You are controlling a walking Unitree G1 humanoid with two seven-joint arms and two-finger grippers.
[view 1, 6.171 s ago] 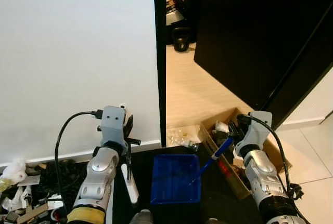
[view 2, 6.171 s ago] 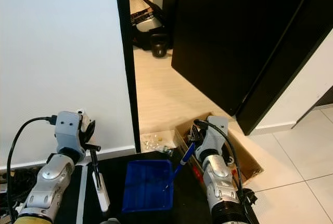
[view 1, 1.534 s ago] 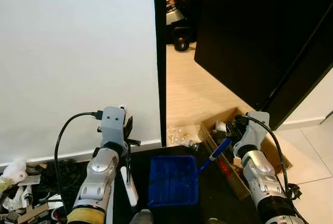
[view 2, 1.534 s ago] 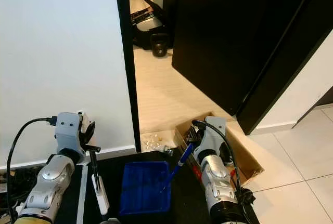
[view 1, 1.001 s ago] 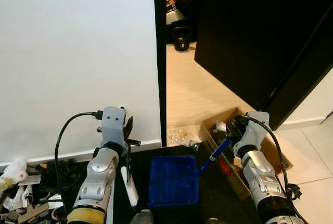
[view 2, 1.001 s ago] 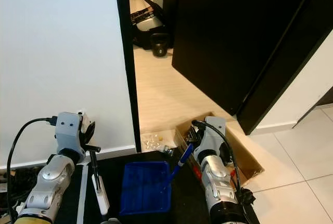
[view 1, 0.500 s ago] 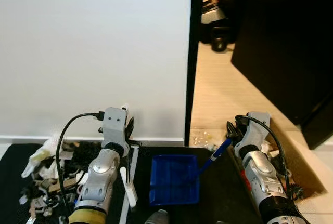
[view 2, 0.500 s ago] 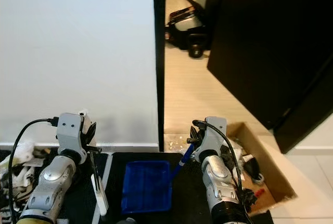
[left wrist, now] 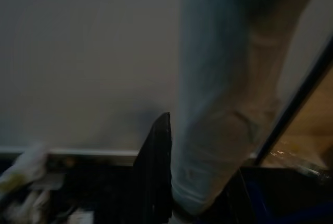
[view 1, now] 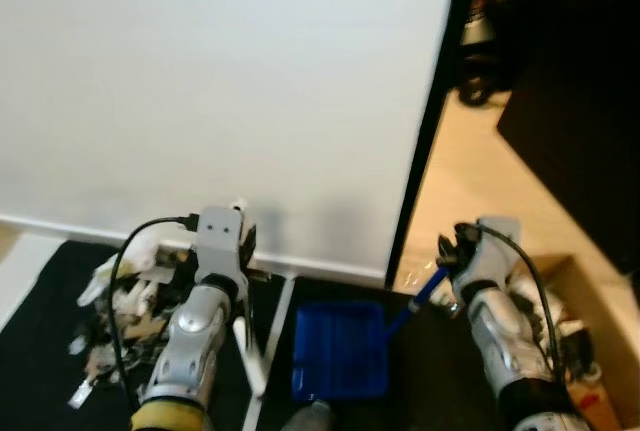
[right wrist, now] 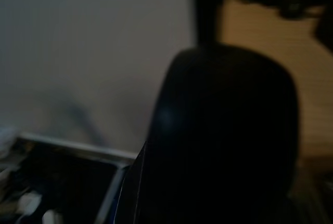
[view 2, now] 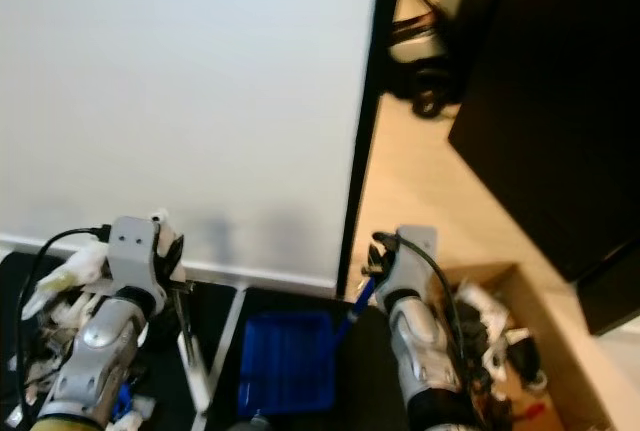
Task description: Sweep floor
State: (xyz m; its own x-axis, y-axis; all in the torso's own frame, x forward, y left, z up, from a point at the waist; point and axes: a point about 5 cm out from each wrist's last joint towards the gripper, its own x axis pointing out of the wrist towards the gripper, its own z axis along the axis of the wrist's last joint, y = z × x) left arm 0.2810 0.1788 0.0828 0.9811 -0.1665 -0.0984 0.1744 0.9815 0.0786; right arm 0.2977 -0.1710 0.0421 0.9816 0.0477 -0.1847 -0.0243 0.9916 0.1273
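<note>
Stood facing a white wall, a sweeping tool in each gripper.

Nearest, low in the eye views: blue dustpan (view 1: 338,349) flat on the dark mat (view 1: 430,371), carried by its blue handle (view 1: 415,301), that handle clamped in the right gripper (view 1: 452,263) at its upper end. To the left of the pan, left gripper (view 1: 243,269) closed around a thin dark rod with a white brush handle (view 1: 249,356) slanting down to the mat; seen pale and blurred at close range in the left wrist view beside one black finger (left wrist: 156,167). Further left, heap of pale litter (view 1: 125,291) on the mat by the skirting. At far right, open cardboard box (view 2: 500,336) of clutter on the floor. Beyond, white wall (view 1: 220,81), dark door frame (view 1: 425,141), pale wood floor and a dark door (view 2: 560,91).
</note>
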